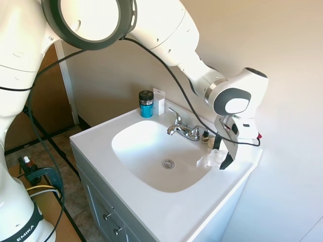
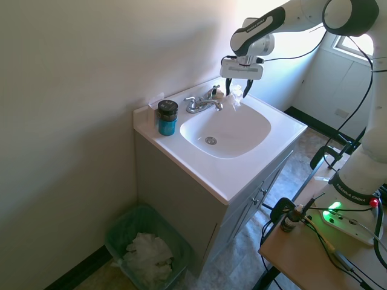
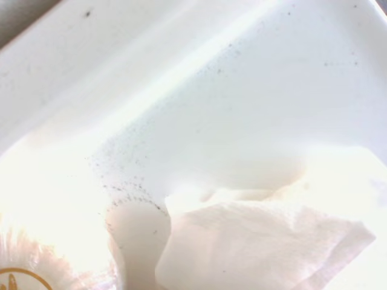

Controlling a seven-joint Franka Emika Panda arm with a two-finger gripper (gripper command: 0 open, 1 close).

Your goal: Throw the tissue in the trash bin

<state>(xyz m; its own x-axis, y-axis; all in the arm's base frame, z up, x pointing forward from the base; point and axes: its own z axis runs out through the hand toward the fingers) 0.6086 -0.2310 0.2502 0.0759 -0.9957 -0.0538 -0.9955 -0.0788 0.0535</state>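
One tissue [image 1: 214,157], one trash bin [image 2: 121,226], one faucet [image 1: 182,130], one jar [image 1: 146,104].

tissue [image 3: 266,241]: cut off by the wrist view's lower edge, washed out by glare
small bottle [image 1: 205,136]: too small to read, partly behind the faucet [image 1: 182,130]
trash bin [image 2: 148,248]: possibly tissue-filled; lower rim cropped

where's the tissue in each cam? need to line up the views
First exterior view: tissue at the sink's right rim, between the pincer fingers, right of the faucet.
Second exterior view: tissue resting between the open pincer fingers at the basin's back edge, right of the faucet.
Wrist view: tissue fills the lower right.
Shared landmark: the faucet, in both exterior views.
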